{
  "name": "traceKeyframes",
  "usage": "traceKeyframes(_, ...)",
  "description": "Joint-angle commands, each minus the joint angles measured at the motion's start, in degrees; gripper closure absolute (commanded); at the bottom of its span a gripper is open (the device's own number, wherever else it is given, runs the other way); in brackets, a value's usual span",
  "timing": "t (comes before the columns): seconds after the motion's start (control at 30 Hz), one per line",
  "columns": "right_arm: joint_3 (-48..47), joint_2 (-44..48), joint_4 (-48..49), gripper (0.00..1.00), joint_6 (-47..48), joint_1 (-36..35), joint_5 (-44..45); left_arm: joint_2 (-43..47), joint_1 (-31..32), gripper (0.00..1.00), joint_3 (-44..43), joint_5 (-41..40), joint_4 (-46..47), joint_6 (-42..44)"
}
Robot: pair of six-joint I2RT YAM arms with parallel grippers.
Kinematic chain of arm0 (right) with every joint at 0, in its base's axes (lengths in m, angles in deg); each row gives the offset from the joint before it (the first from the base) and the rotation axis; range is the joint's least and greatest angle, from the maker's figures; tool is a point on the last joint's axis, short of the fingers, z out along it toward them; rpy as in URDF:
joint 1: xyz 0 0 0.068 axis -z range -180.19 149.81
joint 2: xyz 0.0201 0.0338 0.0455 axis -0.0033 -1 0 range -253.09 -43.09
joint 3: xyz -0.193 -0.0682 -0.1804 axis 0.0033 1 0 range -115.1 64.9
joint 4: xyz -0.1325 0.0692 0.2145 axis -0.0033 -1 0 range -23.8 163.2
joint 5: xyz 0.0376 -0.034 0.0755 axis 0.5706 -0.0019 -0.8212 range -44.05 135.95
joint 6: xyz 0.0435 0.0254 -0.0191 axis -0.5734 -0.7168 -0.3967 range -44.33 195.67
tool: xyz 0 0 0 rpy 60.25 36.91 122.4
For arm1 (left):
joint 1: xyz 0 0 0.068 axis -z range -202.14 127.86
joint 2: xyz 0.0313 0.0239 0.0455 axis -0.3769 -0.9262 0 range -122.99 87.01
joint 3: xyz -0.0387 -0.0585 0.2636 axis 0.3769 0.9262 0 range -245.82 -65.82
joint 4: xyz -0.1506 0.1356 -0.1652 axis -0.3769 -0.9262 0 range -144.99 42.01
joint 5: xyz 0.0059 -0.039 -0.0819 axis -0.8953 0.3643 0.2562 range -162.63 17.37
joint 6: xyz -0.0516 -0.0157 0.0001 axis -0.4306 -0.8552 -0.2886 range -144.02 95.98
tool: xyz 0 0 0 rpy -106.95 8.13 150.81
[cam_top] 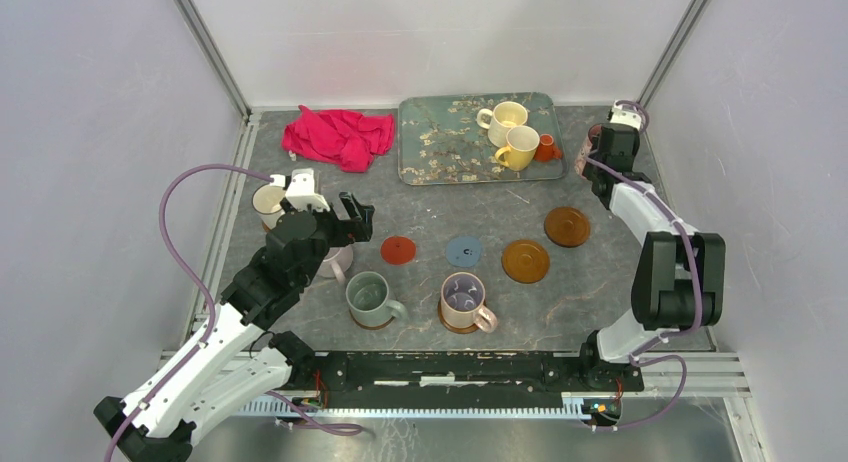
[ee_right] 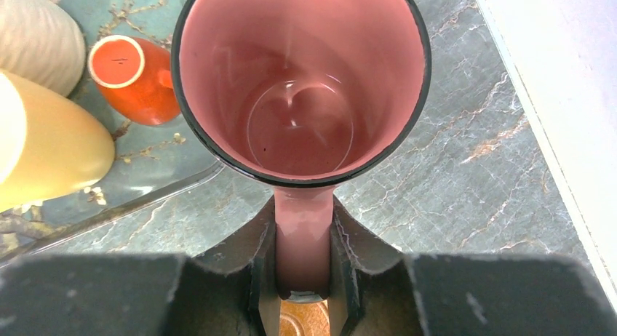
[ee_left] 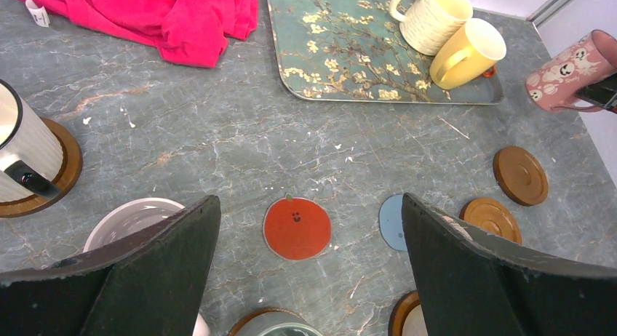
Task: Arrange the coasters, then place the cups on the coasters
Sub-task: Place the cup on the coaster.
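Pink mug in right fingers tilts beside tray rim.

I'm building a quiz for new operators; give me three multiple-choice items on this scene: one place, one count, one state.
1. Where is the yellow mug? A on a coaster; B on the tray; C in a gripper.
2. How many cups stand on the tray? A one; B five; C three.
3. The right gripper is: A shut on the pink mug's handle; B open, empty; C shut on a coaster.
Answers: B, it stands on the tray beside the cream mug; C, those two plus the tiny orange cup; A, jaws pinch the handle.
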Motion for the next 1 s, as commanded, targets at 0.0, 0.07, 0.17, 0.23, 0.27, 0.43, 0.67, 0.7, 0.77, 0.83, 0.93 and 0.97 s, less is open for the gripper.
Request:
traceKeyframes(0.0, 1.27, 8.48, 8.81, 1.0, -1.56, -1.37, 2.02, -0.06, -0.27, 0.0, 0.22, -0.75, 1.69, -1.24)
traceKeyframes(0.07, 3.1, 10.82, 8.66, 1.0, -2.29, -1.81, 2.24, -0.05, -0.27, 0.0, 0.27, -0.69, 1.78, -1.24)
traceKeyframes(0.17, 6.7, 14.2, 8.08, 1.0, -3.39, -2.31, 2.23, -0.45, -0.21, 0.0, 0.31, -0.21, 1.94, -1.31)
traceKeyframes(0.23, 9.11, 16.59, 7.87, 1.0, -3.81, -2.32, 2.07, -0.87, -0.24, 0.0, 0.21, 0.19, 1.93, -1.33)
traceKeyframes(0.27, 10.35, 17.83, 7.54, 1.0, -3.9, -3.43, 2.11, -1.05, -0.26, 0.0, 0.19, 0.37, 1.96, -1.33)
traceKeyframes(0.43, 15.23, 23.83, 6.52, 1.0, -4.29, -4.96, 0.67, -1.38, -0.23, 0.0, 0.19, 0.3, 2.01, -1.25)
traceKeyframes(0.67, 21.36, 31.84, 4.35, 1.0, -5.28, -9.52, -1.48, -2.18, -0.27, 0.0, 0.13, -0.46, 1.81, -1.02)
traceKeyframes(0.7, 22.27, 33.16, 3.91, 1.0, -5.45, -10.52, -1.89, -2.37, -0.25, 0.0, 0.13, -0.55, 1.71, -0.98)
traceKeyframes(0.77, 23.23, 35.34, 2.55, 1.0, -5.32, -12.66, -2.81, -2.57, -0.21, 0.0, 0.13, -0.74, 1.73, -0.98)
traceKeyframes(0.83, 24.06, 37.34, 0.24, 1.0, -5.54, -15.15, -2.61, -3.04, -0.27, 0.0, 0.13, -0.83, 1.58, -0.83)
traceKeyframes(0.93, 25.68, 40.65, -2.0, 1.0, -5.95, -19.17, -1.97, -3.84, -0.28, 0.0, -0.03, -1.0, 1.72, -0.73)
traceKeyframes(0.97, 25.96, 41.55, -3.11, 1.0, -5.94, -20.47, -1.27, -4.16, -0.28, 0.0, -0.13, -1.08, 1.71, -0.65)
